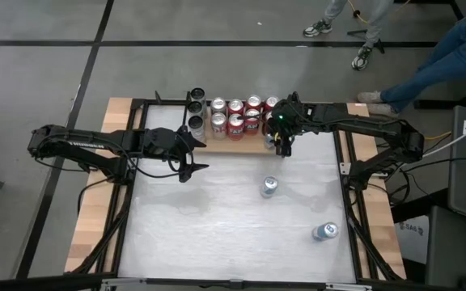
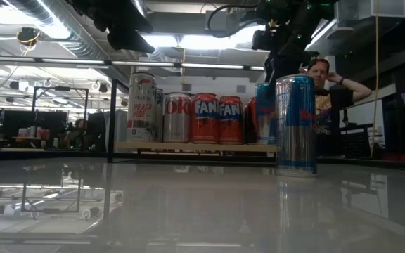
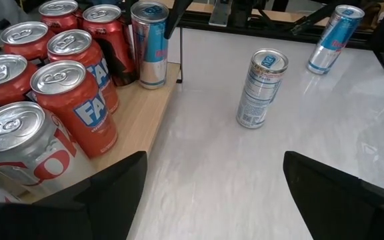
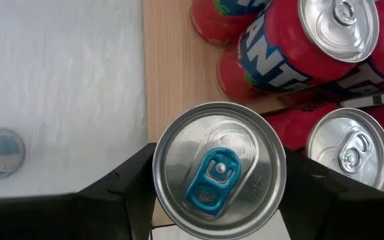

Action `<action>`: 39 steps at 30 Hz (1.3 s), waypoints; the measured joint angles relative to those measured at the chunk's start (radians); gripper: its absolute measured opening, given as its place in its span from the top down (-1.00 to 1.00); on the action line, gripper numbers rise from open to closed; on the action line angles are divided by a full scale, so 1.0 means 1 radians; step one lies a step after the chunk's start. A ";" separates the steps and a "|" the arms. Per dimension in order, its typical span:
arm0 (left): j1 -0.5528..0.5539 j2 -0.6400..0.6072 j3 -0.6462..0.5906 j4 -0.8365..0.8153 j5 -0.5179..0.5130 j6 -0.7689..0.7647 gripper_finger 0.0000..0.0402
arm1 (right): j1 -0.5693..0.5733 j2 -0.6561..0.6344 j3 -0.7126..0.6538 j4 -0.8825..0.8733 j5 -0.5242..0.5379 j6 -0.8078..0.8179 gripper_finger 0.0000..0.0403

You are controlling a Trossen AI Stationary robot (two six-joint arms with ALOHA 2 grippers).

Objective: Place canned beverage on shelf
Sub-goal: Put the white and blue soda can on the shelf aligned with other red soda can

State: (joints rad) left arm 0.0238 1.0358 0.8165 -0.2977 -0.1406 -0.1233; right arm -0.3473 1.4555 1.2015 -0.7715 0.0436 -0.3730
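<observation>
Fingers of the right gripper (image 4: 219, 193) stand on either side of a slim blue-tabbed can (image 4: 219, 175), one dark finger at the can's nine o'clock and one at its three o'clock in the right wrist view; they are part-open and flank the can's rim closely, though actual contact cannot be told. That can stands upright on the end of the shelf (image 1: 253, 144) that lies toward three o'clock on the table seen from above, and the left wrist view shows it at the board's corner beside the red cans (image 3: 79, 100). Red and silver cans fill the remaining length of the light-wood board, with a black upright rod (image 2: 110, 119) at its far end. On the white table (image 1: 217, 234), a pale can (image 1: 269, 187) stands near the centre and a blue can (image 1: 324, 232) stands toward four o'clock, well apart from the shelf. Farther out, the left gripper (image 1: 191, 158) hangs toward nine o'clock with its jaws spread wide and nothing between them. A person (image 2: 322, 84) sits in the room behind the table.
</observation>
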 joint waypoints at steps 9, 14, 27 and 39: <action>0.000 0.000 0.000 0.000 0.000 0.000 -0.72 | 0.000 0.000 0.000 0.000 0.000 0.000 -0.18; 0.000 0.000 0.000 0.000 0.000 0.000 -0.72 | 0.000 0.000 0.000 0.000 -0.010 0.000 -0.18; 0.000 0.000 0.000 0.000 0.000 0.000 -0.72 | 0.000 0.000 -0.001 0.000 -0.009 0.000 -0.24; 0.000 0.000 0.000 0.000 0.000 0.000 -0.72 | 0.000 0.002 -0.003 -0.003 -0.009 0.000 -0.58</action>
State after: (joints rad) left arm 0.0238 1.0357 0.8165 -0.2976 -0.1406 -0.1238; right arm -0.3473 1.4577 1.1988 -0.7749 0.0346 -0.3730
